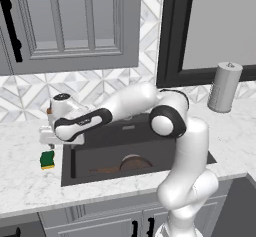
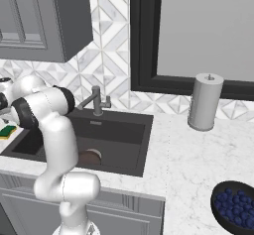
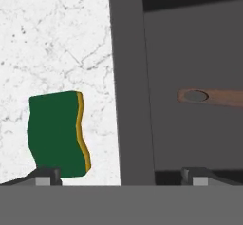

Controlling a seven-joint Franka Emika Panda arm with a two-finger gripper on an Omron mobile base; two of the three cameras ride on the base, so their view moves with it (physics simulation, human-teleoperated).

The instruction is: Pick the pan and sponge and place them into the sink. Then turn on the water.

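My hand (image 3: 121, 174) hangs over the left edge of the sink (image 1: 100, 178), fingers spread as wide as they go and holding nothing. In the hand view one fingertip sits over the sponge's near end and the other over the basin, so I straddle the sink's left rim rather than the sponge itself.

The sponge (image 1: 47, 159) lies flat on the white marble desk (image 1: 25, 181), green face up with its yellow layer showing along one edge, just beside the sink's left wall and outside it. The pan (image 1: 131, 164) already rests on the sink floor, its long brown handle (image 3: 211, 97) stretched toward the left side, the hole at its end plain in the hand view.

So I judge the first part done: pan in. Left for me are the sponge, still to be gripped and carried over the rim, and then the faucet (image 2: 95, 100) behind the basin, from which no water is running.
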